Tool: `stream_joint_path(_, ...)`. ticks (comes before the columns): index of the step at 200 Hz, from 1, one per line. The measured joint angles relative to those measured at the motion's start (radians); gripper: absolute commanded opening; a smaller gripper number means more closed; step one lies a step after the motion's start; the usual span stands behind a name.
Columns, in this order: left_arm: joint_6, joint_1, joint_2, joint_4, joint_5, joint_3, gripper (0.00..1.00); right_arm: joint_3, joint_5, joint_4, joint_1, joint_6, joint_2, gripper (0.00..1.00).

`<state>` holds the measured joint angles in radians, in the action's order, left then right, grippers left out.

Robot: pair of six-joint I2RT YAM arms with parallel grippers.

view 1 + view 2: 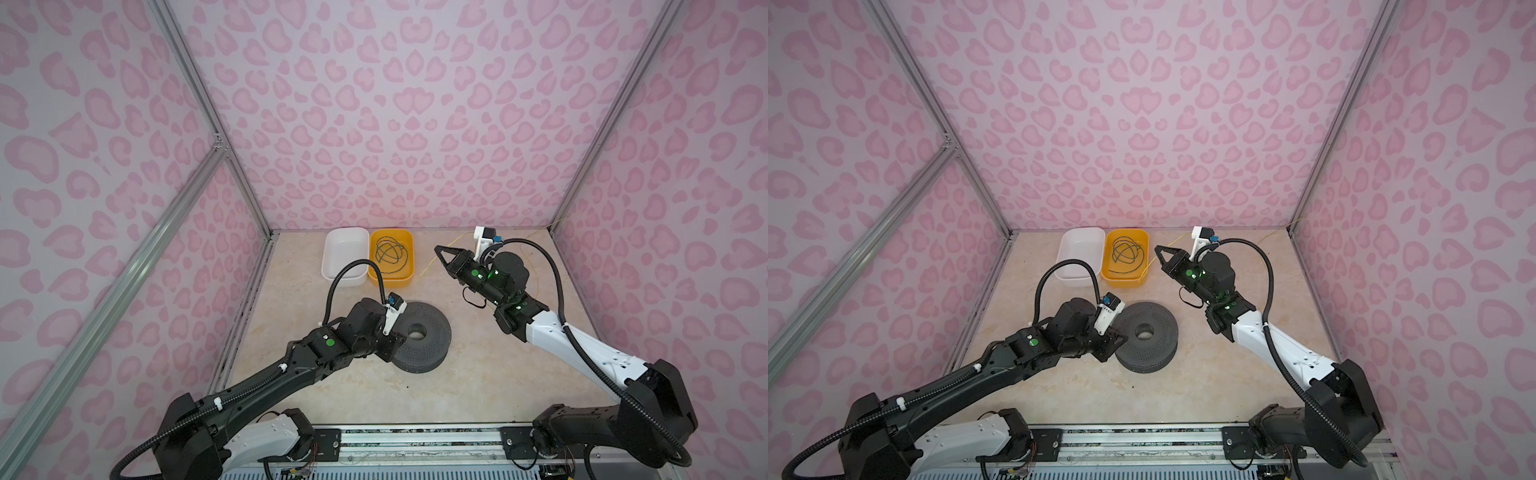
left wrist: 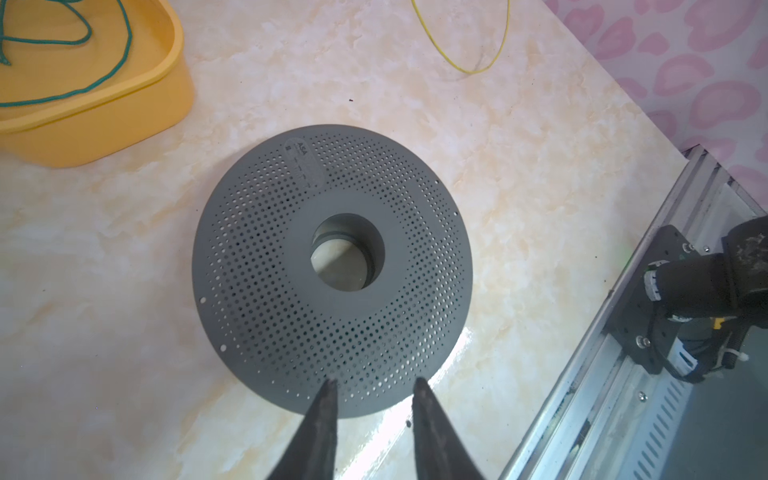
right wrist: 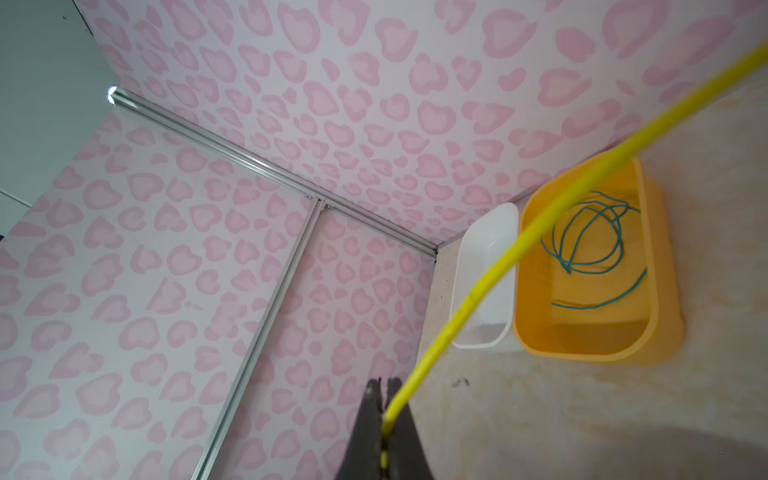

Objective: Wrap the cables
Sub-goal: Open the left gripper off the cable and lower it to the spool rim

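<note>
The yellow cable (image 3: 490,278) is pinched between the fingers of my right gripper (image 3: 384,380), which is shut on it above the table right of the bins. From the gripper (image 1: 437,248) the cable trails thinly toward the back right corner. A loop of it (image 2: 473,71) lies on the table. The dark green cable (image 1: 390,253) lies in loose loops inside the orange bin (image 1: 390,283). My left gripper (image 2: 375,380) is open and holds nothing. Its tips hover over the near edge of a grey perforated spool (image 2: 332,266) lying flat on the table.
An empty white bin (image 1: 332,272) stands against the left side of the orange bin at the back. Pink patterned walls close in three sides. A metal rail (image 1: 415,440) with both arm bases runs along the front edge.
</note>
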<state>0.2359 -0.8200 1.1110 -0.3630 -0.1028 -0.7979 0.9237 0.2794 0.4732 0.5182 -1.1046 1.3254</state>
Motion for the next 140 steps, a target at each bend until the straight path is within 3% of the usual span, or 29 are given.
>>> stream_joint_path(27,0.037,0.015,-0.042,-0.005,0.069,0.034,0.66,-0.013,-0.013,0.012,-0.003,0.000,-0.016,0.00)
stream_joint_path(57,0.119,0.138,-0.093,0.027,0.068,0.104,0.72,-0.072,-0.010,0.014,-0.003,-0.003,-0.032,0.00)
stream_joint_path(89,0.234,0.320,-0.118,0.123,-0.097,0.210,0.79,-0.146,-0.010,0.017,-0.004,-0.010,-0.064,0.00)
stream_joint_path(140,0.386,0.389,0.042,0.383,-0.381,0.325,0.75,-0.217,-0.014,0.026,-0.012,-0.018,-0.090,0.00)
